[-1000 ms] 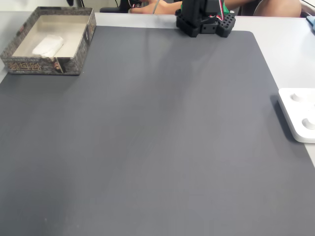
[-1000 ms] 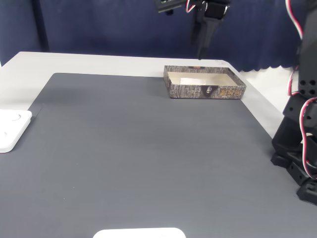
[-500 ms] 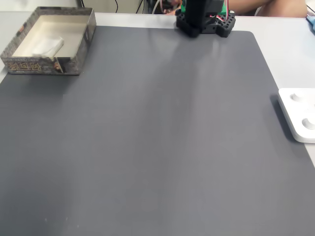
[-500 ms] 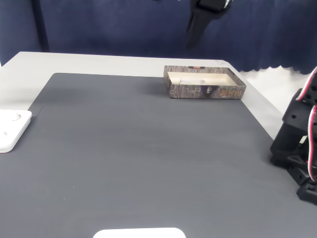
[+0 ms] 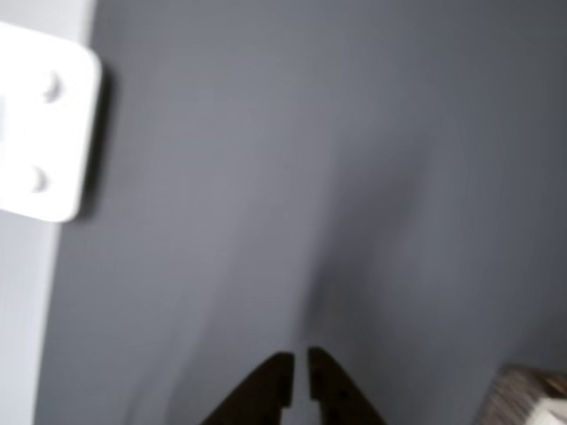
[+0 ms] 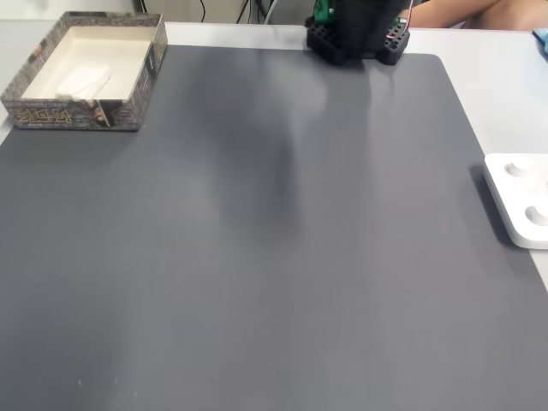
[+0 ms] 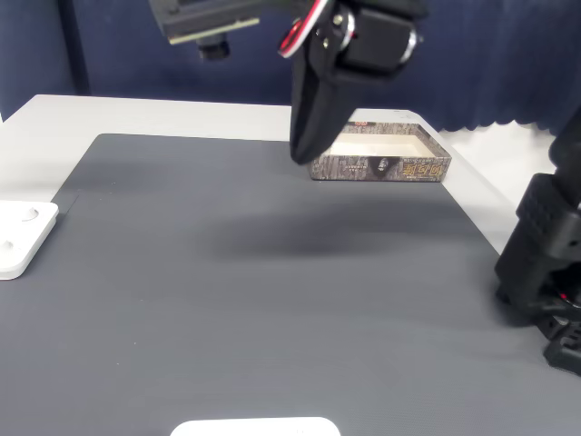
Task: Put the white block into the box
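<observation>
**Block lies in the box, arm hangs over the mat**

A dark grey mat point(image 6: 282, 257) covers most of a pale table point(image 7: 182, 113), and behind the table hangs a dark blue curtain point(image 7: 136, 54). Going from near to far in a fixed view, the first thing is a white rounded shape point(image 7: 256, 426) at the bottom edge; I cannot tell what it is. On the left of this same view a flat white device point(image 7: 18, 238) with two round dimples rests on the mat's edge. At the right side stands the black base of the arm point(image 7: 545, 272).

Above the middle of the mat hangs the gripper point(image 7: 300, 150), pointing down, with its shadow on the mat under it. In the other view the two dark fingertips point(image 5: 277, 381) are almost together, with only a thin slit between them, and nothing is held there.

Farther back, near the far corner of the mat, stands the box point(image 7: 399, 169). In a fixed view from the opposite side the box point(image 6: 128, 94) is at the upper left, and the white block point(image 6: 84, 81) lies inside it, on the cream floor, closer to the front wall.

My judgement is that the task is practically done: the block is in the box and the gripper is well apart from it. What is left seems only to bring the arm to rest. Nothing stands in its way on the mat; the device is well off to the side.
</observation>
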Action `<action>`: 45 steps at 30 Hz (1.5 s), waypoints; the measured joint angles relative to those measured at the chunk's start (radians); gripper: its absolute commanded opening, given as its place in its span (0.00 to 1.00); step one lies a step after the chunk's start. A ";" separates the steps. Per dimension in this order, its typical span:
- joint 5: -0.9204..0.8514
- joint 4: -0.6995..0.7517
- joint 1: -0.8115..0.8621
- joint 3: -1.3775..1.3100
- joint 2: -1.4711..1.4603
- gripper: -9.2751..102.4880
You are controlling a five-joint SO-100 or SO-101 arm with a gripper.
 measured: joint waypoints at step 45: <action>-0.272 -0.400 -0.207 1.307 1.373 0.07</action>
